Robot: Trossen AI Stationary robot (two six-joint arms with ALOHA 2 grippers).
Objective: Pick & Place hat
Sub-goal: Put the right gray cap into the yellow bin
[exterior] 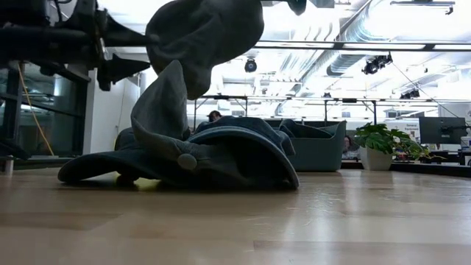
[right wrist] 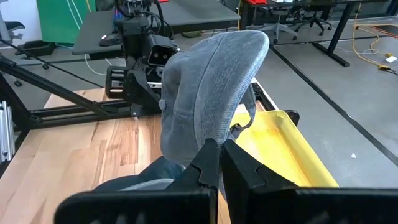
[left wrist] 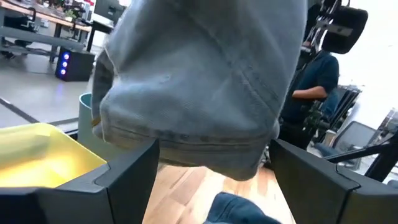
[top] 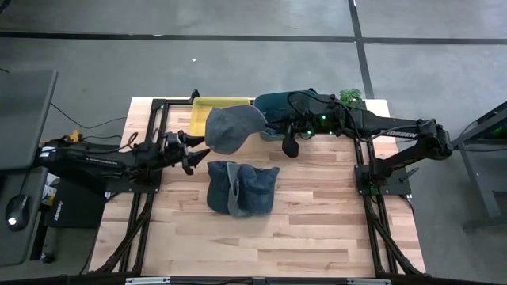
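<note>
Hat (top: 234,127), grey denim, held aloft above the worktop (top: 317,214), near the far edge, between the two arms. Right claw (right wrist: 219,149) pinched together on the hat's edge, fingers closed on the fabric with cloth rising from between them in the right wrist view. Left claw (top: 192,150) beside the hat at its lower left; fingers (left wrist: 130,180) spread apart in the left wrist view, with the hat hanging just ahead of the gap. Cannot tell whether those fingers touch the cloth.

Below and nearer the front: pile of more hats (top: 242,188) lying on the wood, well clear of the lifted one; seen at table height as a heap of caps (exterior: 199,154) with the raised hat above it. Yellow bin (top: 218,103) at the far edge, right behind the hat, open and seemingly bare inside (right wrist: 280,149). Teal bin (top: 277,103) next to it, under the right arm. Potted plant (top: 351,96) at the far right corner. Person (left wrist: 314,87) standing in the room beyond.

Judging progress: pick done, hat off the pile and carried toward the far edge. Placing not yet done. Left to do, likely: move over a bin, lower, release. Pile of hats remaining, so probably more rounds ahead.
</note>
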